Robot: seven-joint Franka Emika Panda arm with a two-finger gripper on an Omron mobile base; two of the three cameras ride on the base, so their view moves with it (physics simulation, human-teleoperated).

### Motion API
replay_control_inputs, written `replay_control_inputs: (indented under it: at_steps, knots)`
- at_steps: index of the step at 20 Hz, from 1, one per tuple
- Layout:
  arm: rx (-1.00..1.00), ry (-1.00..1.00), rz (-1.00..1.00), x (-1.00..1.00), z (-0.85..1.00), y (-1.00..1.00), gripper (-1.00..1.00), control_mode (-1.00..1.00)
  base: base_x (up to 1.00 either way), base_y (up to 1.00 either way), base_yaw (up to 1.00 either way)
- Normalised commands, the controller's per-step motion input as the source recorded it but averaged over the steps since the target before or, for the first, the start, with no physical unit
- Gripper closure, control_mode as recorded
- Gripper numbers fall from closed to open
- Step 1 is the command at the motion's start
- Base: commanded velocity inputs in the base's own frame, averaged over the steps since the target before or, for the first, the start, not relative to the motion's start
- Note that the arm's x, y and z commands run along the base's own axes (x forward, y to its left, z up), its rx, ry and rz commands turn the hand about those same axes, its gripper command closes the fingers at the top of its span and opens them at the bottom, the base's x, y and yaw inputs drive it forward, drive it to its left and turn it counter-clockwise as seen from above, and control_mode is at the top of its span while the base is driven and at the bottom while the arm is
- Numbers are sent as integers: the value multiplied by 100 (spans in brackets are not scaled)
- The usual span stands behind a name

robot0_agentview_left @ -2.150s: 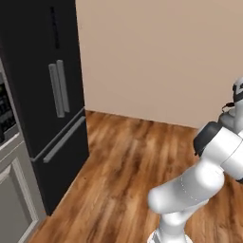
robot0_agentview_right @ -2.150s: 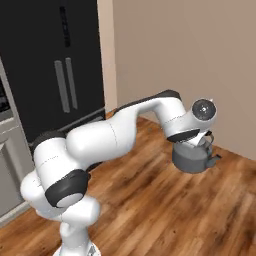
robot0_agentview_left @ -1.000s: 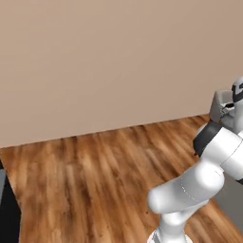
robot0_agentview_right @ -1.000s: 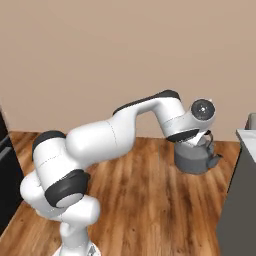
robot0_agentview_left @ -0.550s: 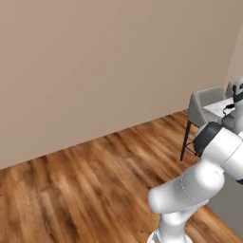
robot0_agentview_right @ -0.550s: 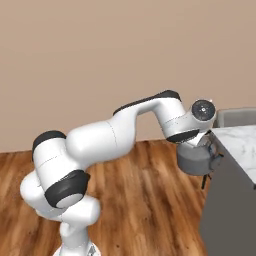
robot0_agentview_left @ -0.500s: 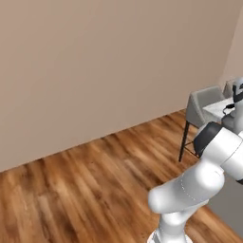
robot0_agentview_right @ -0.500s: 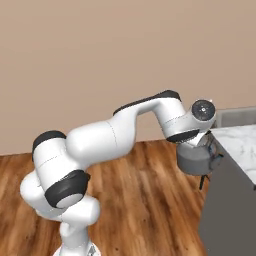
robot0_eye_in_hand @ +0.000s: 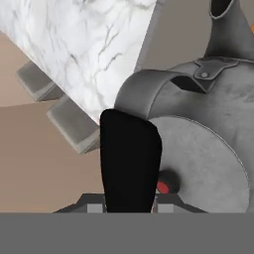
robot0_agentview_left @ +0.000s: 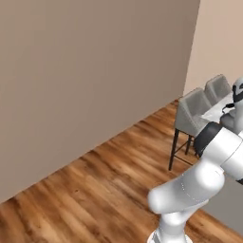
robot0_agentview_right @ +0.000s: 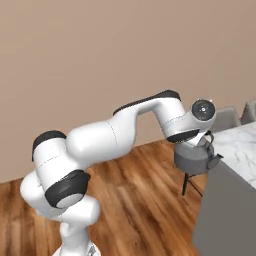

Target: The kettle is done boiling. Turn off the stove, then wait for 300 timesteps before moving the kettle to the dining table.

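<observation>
The grey metal kettle hangs from my gripper, which is shut on its arched handle. In the hand view the kettle's lid and body sit close under the hand, spout pointing to the upper right, and the handle's black grip is between the fingers. The kettle is in the air just beside the near corner of the dining table, about level with its top. The table's white grey-veined marble top lies beyond the kettle. The stove is out of view.
Two grey stools stand along the table's far side, also seen as grey seats in the hand view. A plain beige wall runs behind. Wooden floor lies open to the left.
The whole picture has swung as the base turned: the black fridge left the views, and the wall, then the stools and the marble table came in. The kettle stays held.
</observation>
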Motion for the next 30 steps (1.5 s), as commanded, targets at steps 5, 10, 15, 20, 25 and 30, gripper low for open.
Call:
replay_control_inputs:
  at_steps: [5, 10, 15, 20, 25, 30]
  knots:
    - [0, 0, 0, 0, 0, 0, 100, 100, 70, 68, -45]
    - [0, 0, 0, 0, 0, 0, 100, 100, 70, 67, -46]
    - [0, 0, 0, 0, 0, 0, 100, 100, 69, 46, -49]
    - [0, 0, 0, 0, 0, 0, 100, 100, 64, 39, -50]
    - [0, 0, 0, 0, 0, 0, 100, 100, 63, 44, -51]
    - [0, 0, 0, 0, 0, 0, 100, 100, 70, 48, -49]
